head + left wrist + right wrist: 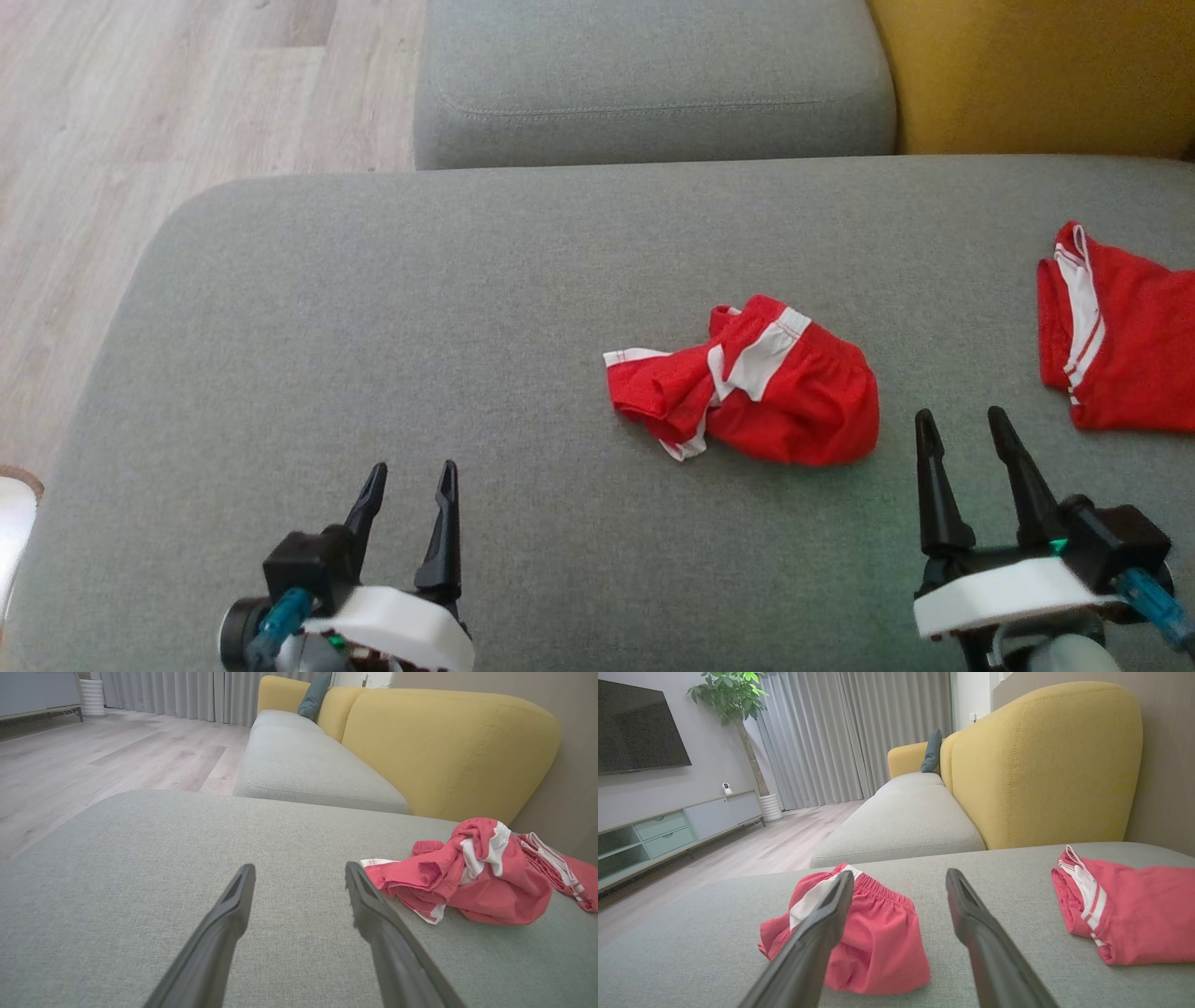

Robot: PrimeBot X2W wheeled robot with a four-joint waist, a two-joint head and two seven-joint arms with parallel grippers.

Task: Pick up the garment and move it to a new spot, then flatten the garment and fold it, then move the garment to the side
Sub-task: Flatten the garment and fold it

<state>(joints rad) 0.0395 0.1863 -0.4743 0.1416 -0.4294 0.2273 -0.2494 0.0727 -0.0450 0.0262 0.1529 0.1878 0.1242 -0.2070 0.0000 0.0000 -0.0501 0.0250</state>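
While the garment (775, 406) lies crumpled (red), right wrist view adds a television (640, 728).

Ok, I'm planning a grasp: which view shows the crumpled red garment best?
The head view: the crumpled red garment lies whole, from above. The left wrist view shows it side-on. In the right wrist view a finger of the right hand hides part.

crumpled garment (766, 392): no lettering I can read, just white trim
folded garment (1120, 345): white stripes, zero readable text
TV (640, 728): screen's dark, nothing legible on it tbh
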